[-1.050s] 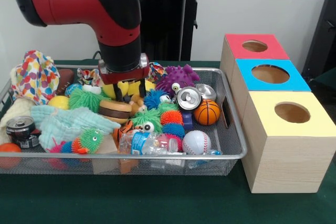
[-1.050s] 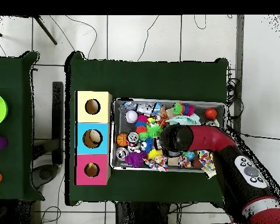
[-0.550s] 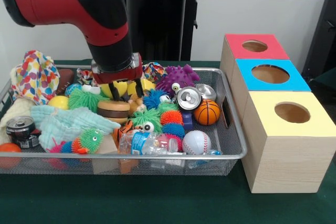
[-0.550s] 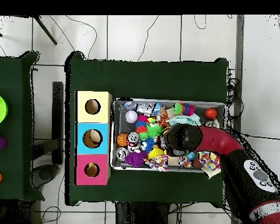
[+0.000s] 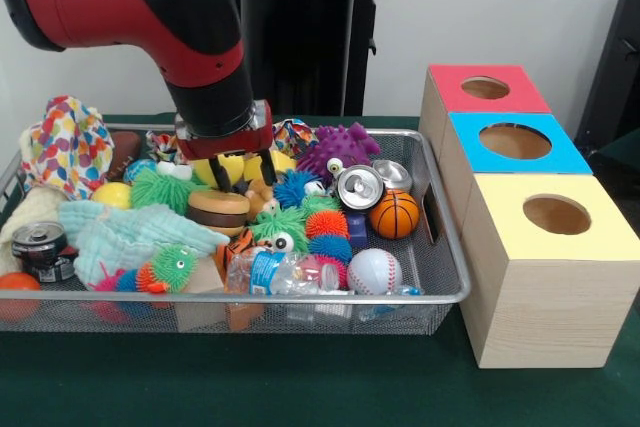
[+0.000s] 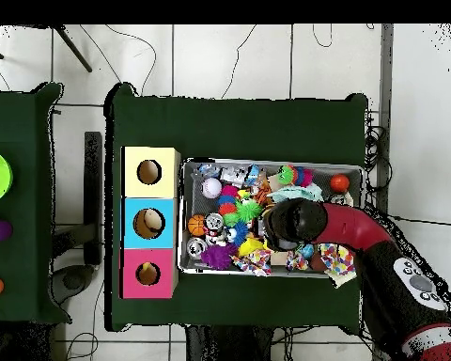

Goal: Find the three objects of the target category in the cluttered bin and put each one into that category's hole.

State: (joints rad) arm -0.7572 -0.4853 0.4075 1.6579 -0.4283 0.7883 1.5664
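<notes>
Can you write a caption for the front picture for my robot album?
Robot gripper hangs over a wire bin full of toys, beside three wooden boxes with holes.

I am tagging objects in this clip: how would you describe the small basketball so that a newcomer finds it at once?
In the front view, start at the wire mesh bin and go to its end nearest the three wooden boxes. The basketball lies there, just below a silver can and above a white baseball. It alone is orange with black seam lines.
</notes>
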